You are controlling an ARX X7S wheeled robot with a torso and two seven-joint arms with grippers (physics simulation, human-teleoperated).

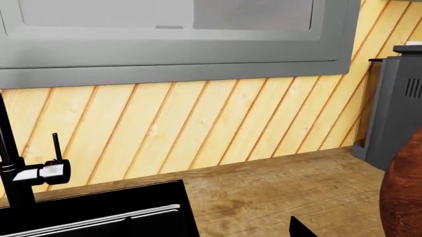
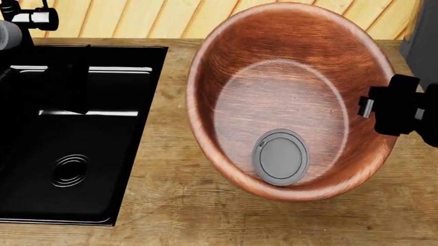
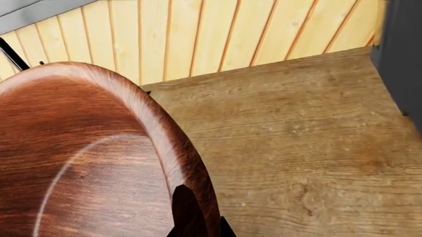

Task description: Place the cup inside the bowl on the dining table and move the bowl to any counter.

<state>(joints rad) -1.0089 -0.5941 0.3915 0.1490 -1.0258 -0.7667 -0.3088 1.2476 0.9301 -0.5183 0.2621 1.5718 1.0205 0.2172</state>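
The bowl (image 2: pixel 294 97) hangs tilted above the wooden counter (image 2: pixel 178 205), its mouth tipped up toward the head camera so that the whole flat base shows. Down inside it, against the lower part of the wall, sits the cup (image 2: pixel 280 156); only its round grey lid can be seen, the body being hidden beneath. The right gripper (image 2: pixel 397 110) has the bowl by its right-hand rim: in the right wrist view one dark finger (image 3: pixel 188 210) lies against the inner wall just under the thick rim, with the other finger on the outside, so the pincer is pinching the bowl's rim. Whether the bowl's underside touches the counter cannot be told from here. To the left of the bowl the black sink (image 2: pixel 68 133) is sunk into the counter, with its round drain (image 2: pixel 70 170) toward the near side and a black tap (image 2: pixel 31 18) with a silver collar at its far left corner. The left gripper (image 1: pixel 300 228) shows as two dark tips, set wide apart, at the edge of its own wrist view, one above the sink and one above the counter between the sink and the bowl's brown flank, so it is spread. Behind the counter runs a wall of slanted pale wooden boards (image 1: pixel 197 123) under a grey window frame (image 1: pixel 171 54), and a dark grey appliance (image 1: pixel 396 108) stands at the counter's far right corner.
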